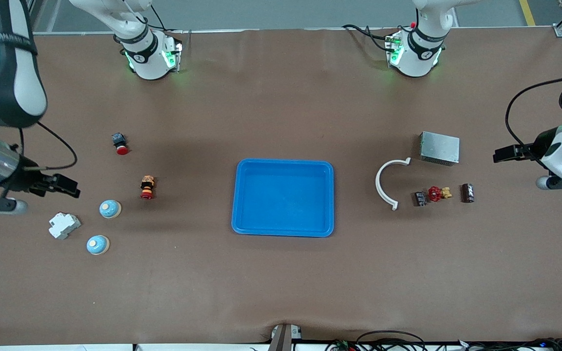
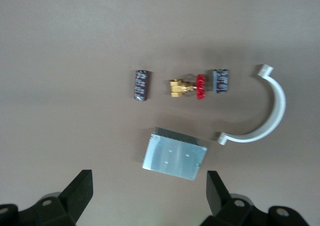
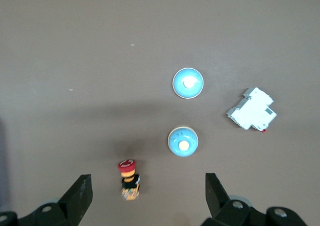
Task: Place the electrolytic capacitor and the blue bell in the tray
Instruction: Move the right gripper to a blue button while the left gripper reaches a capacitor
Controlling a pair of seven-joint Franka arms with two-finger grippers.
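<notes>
1. The left pincer (image 2: 147, 198) is held released, fingers spread wide and empty, above the grey metal box (image 2: 174, 159); its fingers are shown clearly in the left wrist view and in the front view.
2. The right pincer (image 3: 147, 198) is likewise spread and empty, hanging over the tabletop (image 1: 281, 278) near the two blue bells (image 3: 183, 142); its spread fingers are shown plainly in the right wrist view and in the front view.
3. The tray (image 1: 283, 231) is seen only in the front view, lying mid-tabletop, with nothing in it.
4. Toward the left arm's end, the electrolytic capacitor (image 1: 467, 193) lies on its side, in a row with a red-handled brass valve (image 1: 437, 193) and a smaller dark component (image 1: 420, 198); a white curved clamp (image 1: 383, 184) lies beside them.
5. Toward the right arm's end, the bells are well apart from the tray, with a white breaker (image 1: 64, 225) beside them.
6. Two red-capped push buttons (image 1: 147, 188) are shown in the front view; only one is caught by the right wrist view.
</notes>
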